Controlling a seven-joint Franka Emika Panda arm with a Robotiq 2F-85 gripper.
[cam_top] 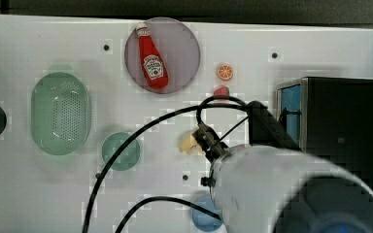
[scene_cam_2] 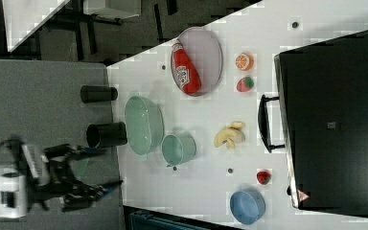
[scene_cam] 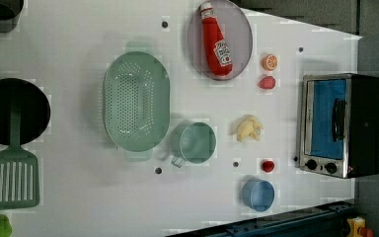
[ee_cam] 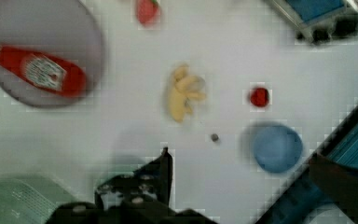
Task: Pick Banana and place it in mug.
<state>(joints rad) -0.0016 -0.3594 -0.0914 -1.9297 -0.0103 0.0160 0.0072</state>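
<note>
The pale yellow banana lies free on the white table. The dull-green mug stands upright and empty to the banana's left in the top view, beside the colander. In the top view my wrist hangs just right of the banana, its fingers in plain sight. The right view has my gripper open at the table's left edge, holding nothing. In the wrist view a dark finger points toward the banana, apart from it.
A ketchup bottle lies on a purple plate. Around the banana are an orange slice, a strawberry, a small red fruit, a blue cup and a toaster oven. A green colander sits left of the mug in the left view.
</note>
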